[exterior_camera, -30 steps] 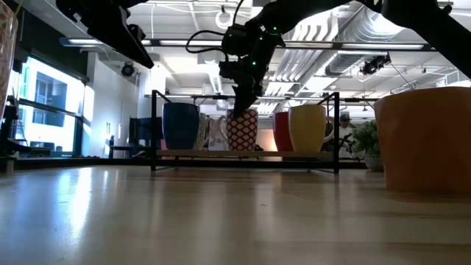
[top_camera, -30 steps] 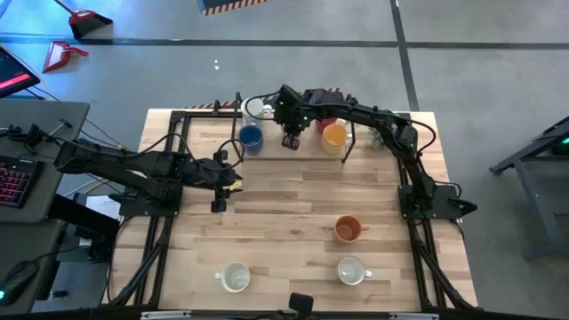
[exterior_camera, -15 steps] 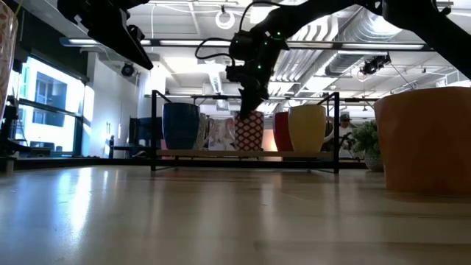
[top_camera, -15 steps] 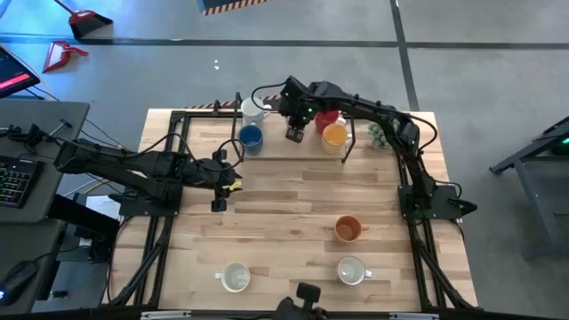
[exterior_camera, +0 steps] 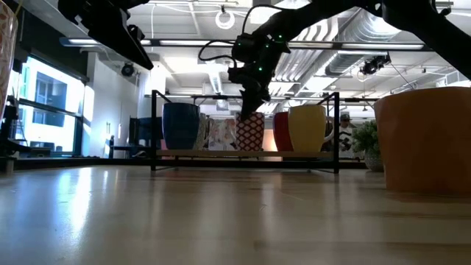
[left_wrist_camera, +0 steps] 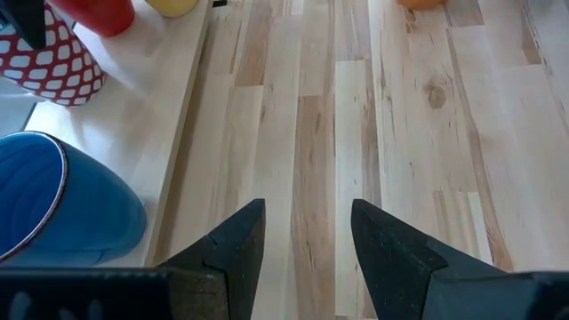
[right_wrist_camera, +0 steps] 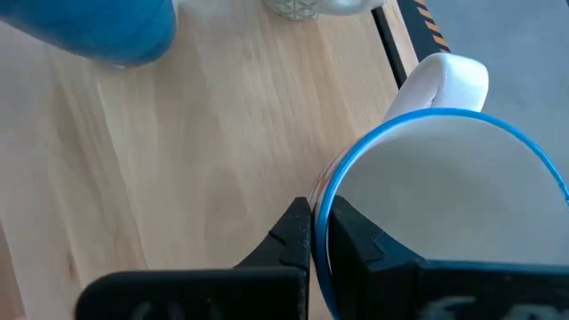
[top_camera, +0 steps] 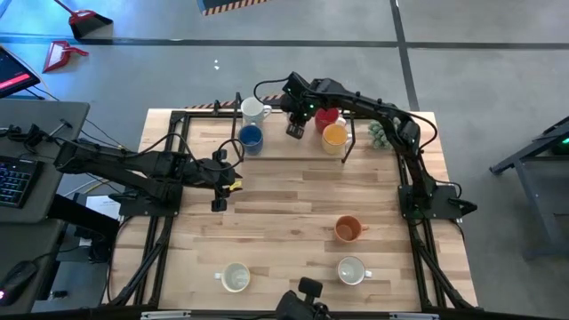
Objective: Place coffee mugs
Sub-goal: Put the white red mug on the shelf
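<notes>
Blue mug (top_camera: 251, 137), yellow-orange mug (top_camera: 334, 135), red mug (top_camera: 325, 117); red-and-white patterned mug (exterior_camera: 249, 131), blue-rimmed; orange mug (top_camera: 347, 229); pale wood surface (top_camera: 293, 196)

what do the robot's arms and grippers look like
Both arms are dark, jointed and slim, with black cables looped along them. The left gripper has two dark wedge-shaped fingers. The right gripper has matching dark fingers, and small green lights glow near its wrist in the low view.

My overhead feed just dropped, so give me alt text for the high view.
The right pincer grips a patterned mug at the table's far edge, between the blue mug and yellow-orange mug. The left pincer waits open, mid-left.
</notes>
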Tool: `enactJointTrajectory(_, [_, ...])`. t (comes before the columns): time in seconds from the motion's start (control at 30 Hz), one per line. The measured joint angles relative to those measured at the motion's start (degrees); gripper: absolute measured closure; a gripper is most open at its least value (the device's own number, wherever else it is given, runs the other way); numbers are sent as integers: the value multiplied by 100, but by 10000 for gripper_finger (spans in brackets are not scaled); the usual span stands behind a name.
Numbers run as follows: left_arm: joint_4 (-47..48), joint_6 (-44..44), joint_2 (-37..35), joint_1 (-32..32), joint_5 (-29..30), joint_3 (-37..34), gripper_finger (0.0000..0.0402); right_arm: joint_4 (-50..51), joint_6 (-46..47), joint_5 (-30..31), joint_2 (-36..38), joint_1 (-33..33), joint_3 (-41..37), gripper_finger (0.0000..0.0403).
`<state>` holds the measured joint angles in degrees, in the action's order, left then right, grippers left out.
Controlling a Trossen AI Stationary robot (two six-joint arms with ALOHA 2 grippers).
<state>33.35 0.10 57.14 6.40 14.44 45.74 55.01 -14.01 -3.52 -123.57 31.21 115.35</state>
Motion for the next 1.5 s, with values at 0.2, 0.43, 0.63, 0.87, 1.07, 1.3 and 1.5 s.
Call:
enactJointTrajectory(0.2, [1, 4, -2, -1, 0, 0, 243, 81, -2, 0, 0, 47, 8, 403])
enactJointTrajectory(0.43, [2, 7, 0, 2, 0, 0, 243, 136, -17, 2, 0, 69, 11, 403])
enactJointTrajectory(0.63, [-1, 7, 0, -1, 0, 0, 243, 54, -1, -33, 0, 68, 11, 403])
enactJointTrajectory(0.87, [2, 15, -1, 0, 31, 0, 243, -285, 169, -104, -13, 18, 4, 403])
enactJointTrajectory(1.07, [2, 162, 0, 2, 33, 0, 243, -361, 198, -119, -15, -93, 2, 403])
enactJointTrajectory(1.3, [2, 205, 0, 0, 35, 0, 243, -352, 187, -122, -15, -184, 2, 403])
enactJointTrajectory(1.5, [2, 208, 0, -1, 35, 0, 243, -379, 218, -7, -15, -244, 2, 403])
